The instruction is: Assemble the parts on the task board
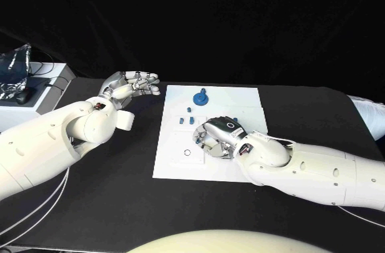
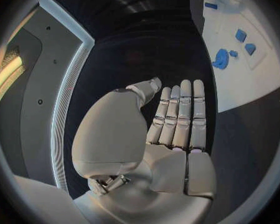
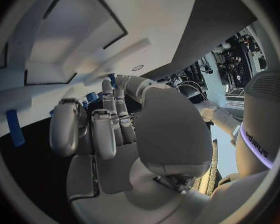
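Resting over the middle of the task board [image 1: 178,167], the right hand [image 1: 215,137] lies with its fingers curled downward toward the white surface. Whether anything is held beneath them cannot be told; the right wrist view shows the fingers [image 3: 102,129] bent together and small blue shapes close past their tips, but contact is not clear. The right arm [image 1: 312,169] enters from 4 o'clock and crosses the board's near right corner.

Board condition: a white plate lying flat on the black bench [image 1: 120,208], at the centre of the scene. Small blue parts [image 1: 186,120] lie on the board just at 10 o'clock of the right hand, apart from it. A small ring mark [image 1: 186,152] sits on the board at 8 o'clock of the hand.

Farther out, a larger round blue part [image 1: 201,99] lies near the board's far edge, at 12 o'clock of the right hand and well apart from it.

The left hand [image 1: 134,86] hovers off the board at 10 o'clock, beside its far left corner, above the bench. Its fingers are extended side by side and it holds nothing; the left wrist view confirms a flat, empty palm [image 2: 177,134].

A white box [image 1: 28,103] stands at the far left.
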`<state>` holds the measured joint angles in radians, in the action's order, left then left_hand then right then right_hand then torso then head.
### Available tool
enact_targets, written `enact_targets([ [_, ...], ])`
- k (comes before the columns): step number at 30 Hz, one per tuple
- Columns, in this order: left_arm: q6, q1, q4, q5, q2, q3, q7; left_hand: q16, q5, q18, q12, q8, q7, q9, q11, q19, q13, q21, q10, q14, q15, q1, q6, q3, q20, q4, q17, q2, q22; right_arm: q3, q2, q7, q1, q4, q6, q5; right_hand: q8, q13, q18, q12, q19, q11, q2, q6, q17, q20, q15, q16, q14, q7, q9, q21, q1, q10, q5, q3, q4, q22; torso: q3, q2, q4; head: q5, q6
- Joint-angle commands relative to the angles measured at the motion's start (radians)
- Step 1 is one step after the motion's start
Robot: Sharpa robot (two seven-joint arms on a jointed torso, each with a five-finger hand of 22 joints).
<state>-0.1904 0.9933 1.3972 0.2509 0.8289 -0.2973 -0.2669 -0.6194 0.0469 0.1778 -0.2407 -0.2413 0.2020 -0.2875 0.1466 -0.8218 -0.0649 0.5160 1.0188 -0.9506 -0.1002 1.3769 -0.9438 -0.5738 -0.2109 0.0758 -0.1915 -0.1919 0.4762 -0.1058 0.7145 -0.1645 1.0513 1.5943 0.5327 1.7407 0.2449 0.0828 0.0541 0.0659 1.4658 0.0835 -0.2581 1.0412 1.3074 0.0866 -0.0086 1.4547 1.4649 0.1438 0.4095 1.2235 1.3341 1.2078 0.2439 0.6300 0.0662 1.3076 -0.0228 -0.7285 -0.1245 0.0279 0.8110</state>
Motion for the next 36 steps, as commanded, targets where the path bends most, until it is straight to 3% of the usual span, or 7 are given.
enact_targets([
  [1, 0.011, 0.000, 0.000, -0.009, 0.000, -0.001, -0.002, 0.005, 0.002, 0.002, 0.006, -0.005, -0.002, -0.001, 0.004, -0.007, -0.001, -0.007, 0.004, -0.003, -0.001, 0.001, -0.007, 0.008, 0.000, 0.003, -0.003, -0.004, -0.002, 0.000, 0.001, 0.010, -0.001, 0.004, 0.015, 0.012, -0.012, -0.008, 0.025, -0.006, -0.011, 0.004, -0.008, -0.017, -0.013, 0.010, 0.012, -0.014, 0.042, 0.003, -0.005, -0.037, -0.008, -0.031, -0.004, -0.009, 0.000, 0.027, -0.0002, -0.001, 0.0006, 0.001, -0.001],
  [4, 0.012, 0.000, -0.001, -0.009, 0.000, -0.001, 0.000, 0.006, 0.002, 0.002, 0.007, -0.005, -0.001, 0.000, 0.004, -0.007, 0.000, -0.008, 0.004, -0.003, -0.001, 0.001, -0.006, 0.009, 0.000, 0.003, -0.003, -0.005, -0.003, 0.000, 0.002, 0.007, -0.001, 0.005, 0.032, 0.013, -0.045, -0.018, 0.035, -0.005, -0.027, 0.017, -0.019, -0.060, -0.021, 0.019, 0.021, -0.019, 0.040, 0.011, -0.019, -0.095, -0.003, -0.100, -0.013, -0.026, -0.005, -0.009, -0.0004, -0.001, 0.0010, 0.002, -0.002],
  [8, 0.014, 0.000, -0.002, -0.009, 0.000, -0.001, 0.002, 0.006, 0.002, 0.002, 0.008, -0.005, -0.001, 0.000, 0.004, -0.007, 0.000, -0.009, 0.003, -0.002, -0.001, 0.001, -0.005, 0.009, 0.000, 0.003, -0.004, -0.005, -0.003, 0.000, 0.006, 0.005, -0.002, 0.006, 0.065, 0.012, -0.077, -0.019, 0.043, 0.003, -0.037, 0.023, -0.012, -0.097, -0.039, 0.025, 0.026, -0.028, 0.036, 0.003, -0.035, -0.143, 0.011, -0.164, -0.016, -0.078, -0.006, -0.039, -0.0008, 0.000, 0.0000, 0.005, -0.002],
  [24, 0.018, 0.000, -0.006, -0.008, 0.001, -0.001, 0.003, 0.007, 0.002, 0.002, 0.008, -0.004, -0.001, 0.000, 0.004, -0.007, 0.000, -0.009, 0.003, -0.002, -0.001, 0.001, -0.005, 0.010, 0.000, 0.003, -0.004, -0.006, -0.003, 0.009, 0.065, -0.009, 0.004, 0.067, 0.108, -0.035, -0.090, -0.015, 0.044, 0.024, -0.032, 0.021, 0.001, -0.096, -0.049, 0.025, 0.025, -0.034, 0.034, -0.001, -0.044, -0.152, 0.028, -0.162, -0.015, -0.123, 0.003, -0.046, -0.0012, 0.001, 0.0015, 0.016, -0.011],
  [27, 0.020, 0.000, -0.005, -0.008, 0.001, -0.001, 0.003, 0.007, 0.002, 0.002, 0.008, -0.004, -0.001, 0.000, 0.004, -0.007, 0.000, -0.009, 0.003, -0.002, -0.001, 0.001, -0.005, 0.010, 0.000, 0.003, -0.004, -0.006, -0.003, 0.017, 0.094, -0.021, 0.023, 0.083, 0.058, -0.063, -0.089, -0.013, 0.039, 0.044, -0.021, 0.014, 0.003, -0.086, -0.045, 0.020, 0.019, -0.032, 0.035, 0.003, -0.046, -0.127, 0.033, -0.131, -0.009, -0.116, 0.007, -0.031, -0.0008, 0.000, 0.0017, 0.024, -0.018],
  [33, 0.030, 0.000, -0.004, -0.008, 0.001, -0.001, -0.001, 0.009, 0.002, 0.002, 0.010, -0.005, -0.001, 0.000, 0.005, -0.007, 0.000, -0.011, 0.002, -0.002, -0.002, 0.003, -0.005, 0.010, 0.000, 0.002, -0.005, -0.006, -0.004, 0.026, 0.144, -0.059, 0.104, 0.072, -0.184, -0.125, -0.104, -0.017, 0.033, 0.042, -0.007, 0.012, -0.010, -0.094, -0.048, 0.016, 0.017, -0.032, 0.038, 0.006, -0.054, -0.098, 0.026, -0.118, -0.020, -0.101, 0.018, -0.012, -0.0027, 0.001, 0.0032, 0.037, -0.028],
  [36, 0.036, 0.000, -0.003, -0.008, 0.000, -0.001, -0.002, 0.009, 0.002, 0.002, 0.010, -0.005, -0.001, 0.000, 0.005, -0.007, 0.000, -0.011, 0.002, -0.002, -0.002, 0.003, -0.005, 0.010, 0.000, 0.002, -0.005, -0.006, -0.004, 0.028, 0.163, -0.068, 0.142, 0.047, -0.264, -0.139, -0.111, -0.017, 0.033, 0.033, -0.007, 0.013, -0.019, -0.104, -0.049, 0.016, 0.018, -0.032, 0.038, -0.001, -0.058, -0.100, 0.025, -0.130, -0.026, -0.117, 0.019, -0.013, -0.0031, 0.002, 0.0036, 0.045, -0.031],
])
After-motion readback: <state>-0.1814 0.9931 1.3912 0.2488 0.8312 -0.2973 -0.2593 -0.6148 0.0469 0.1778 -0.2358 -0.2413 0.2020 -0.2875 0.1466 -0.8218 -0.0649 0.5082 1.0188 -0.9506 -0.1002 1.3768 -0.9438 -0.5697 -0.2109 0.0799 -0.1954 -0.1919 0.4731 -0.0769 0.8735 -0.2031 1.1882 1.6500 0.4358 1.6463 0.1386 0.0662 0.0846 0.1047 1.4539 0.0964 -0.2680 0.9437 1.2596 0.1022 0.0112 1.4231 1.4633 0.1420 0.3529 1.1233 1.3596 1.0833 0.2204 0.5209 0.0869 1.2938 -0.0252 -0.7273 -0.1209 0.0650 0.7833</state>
